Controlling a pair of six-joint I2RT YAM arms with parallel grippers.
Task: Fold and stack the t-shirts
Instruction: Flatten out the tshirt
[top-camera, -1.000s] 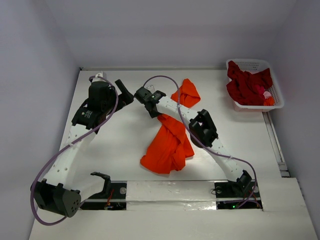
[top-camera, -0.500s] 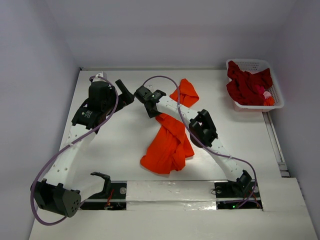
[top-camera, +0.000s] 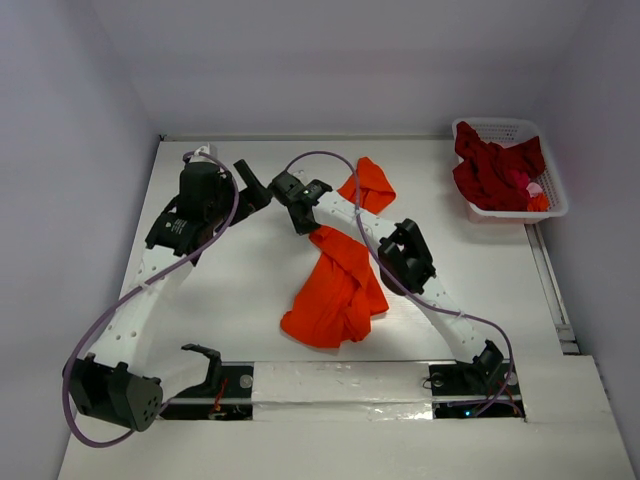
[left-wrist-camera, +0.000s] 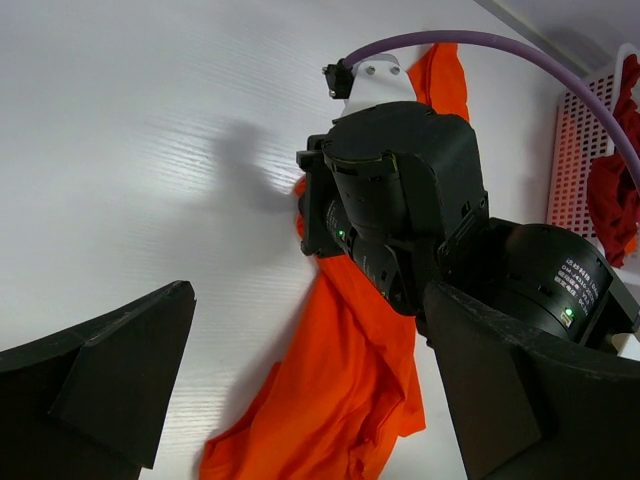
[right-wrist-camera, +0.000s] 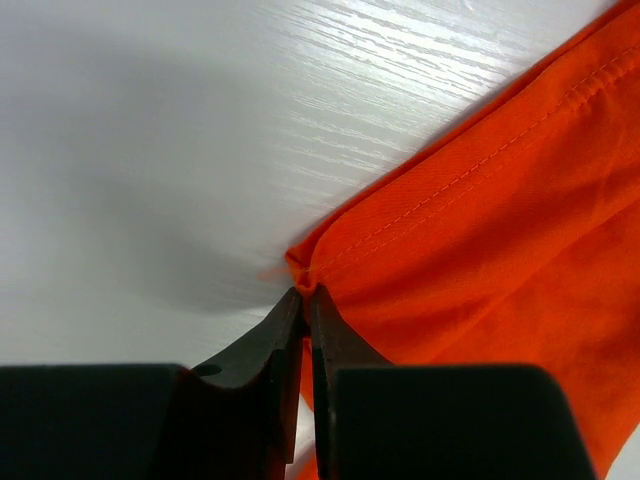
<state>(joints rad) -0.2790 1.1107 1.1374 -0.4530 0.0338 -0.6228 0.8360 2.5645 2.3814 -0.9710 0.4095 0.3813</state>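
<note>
R gripper (right-wrist-camera: 303, 292) pinches hem corner of crumpled bright orange fabric t-shirt (right-wrist-camera: 480, 230), prob. to pull it flat; L gripper (top-camera: 252, 183) hovers nearby, spread wide.

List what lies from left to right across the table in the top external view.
First the left end effector → orange t-shirt → white basket holding the dark red t-shirts. The right end effector overlaps the orange shirt, so it is left out.

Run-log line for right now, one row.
right pincer: shut on orange shirt corner | left pincer: open, empty | red shirts: in basket
</note>
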